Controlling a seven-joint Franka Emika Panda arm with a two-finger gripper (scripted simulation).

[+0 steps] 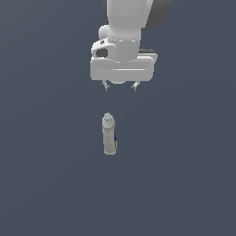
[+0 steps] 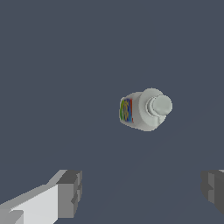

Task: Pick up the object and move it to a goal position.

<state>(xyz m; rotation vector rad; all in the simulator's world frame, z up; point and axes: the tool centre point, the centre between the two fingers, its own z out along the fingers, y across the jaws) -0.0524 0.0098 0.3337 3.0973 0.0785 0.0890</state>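
Gripper: empty, jaws spread wide, fingers pointing down. It hangs above the bottle, well clear of the cap, and in the exterior view sits a little toward that view's right of the bottle's axis. In the wrist view both fingertips frame bare surface, with the bottle off to one side of the line between them rather than centred in the gap.

Bottle: pale grey-beige cylinder, narrower round cap on top, standing upright and alone on the dark worktop. A green-yellow and dark label strip shows on its side, seen most plainly from the wrist. Nothing touches it.

Arm: white Panda wrist directly over the gripper, coming in from the upper edge of the exterior view.

Goal position: no marker visible in either view; its place relative to the bottle cannot be told.

Progress: approach stage only. Done, as far as can be judged: gripper opened and brought roughly over the bottle. Left: centre the jaws on the bottle, descend around the body or cap, close, lift, carry to goal.

Risk noted: bottle is tall and narrow; a finger landing off-centre could likely tip it.
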